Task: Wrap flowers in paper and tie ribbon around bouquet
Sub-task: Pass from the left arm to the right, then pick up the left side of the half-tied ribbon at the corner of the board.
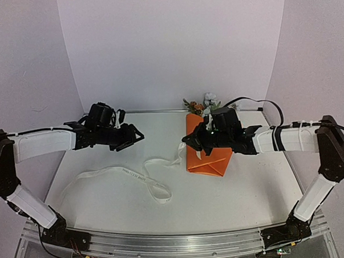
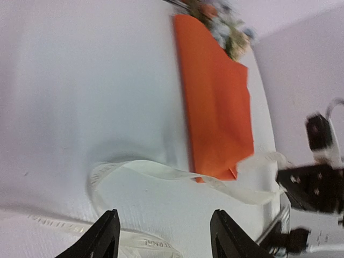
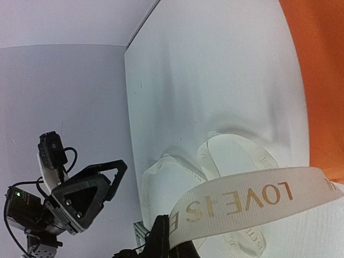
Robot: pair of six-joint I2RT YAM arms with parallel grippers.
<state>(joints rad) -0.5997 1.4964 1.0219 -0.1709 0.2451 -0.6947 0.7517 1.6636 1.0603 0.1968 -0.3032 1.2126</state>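
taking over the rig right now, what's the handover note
Left gripper: open, empty, above the table, left of the bouquet.
Right gripper: shut on the ribbon, at the bouquet's left edge.
Bouquet: lying just right of centre on the table, blossoms pointing away from the arms.
Done: flowers wrapped in the paper.
Left: ribbon trails loose across the table, no knot; loop it round the bouquet and tie.

Bouquet (image 1: 207, 153) on table (image 1: 249, 188), just right of centre; ribbon (image 1: 128, 175) stretches left from it.
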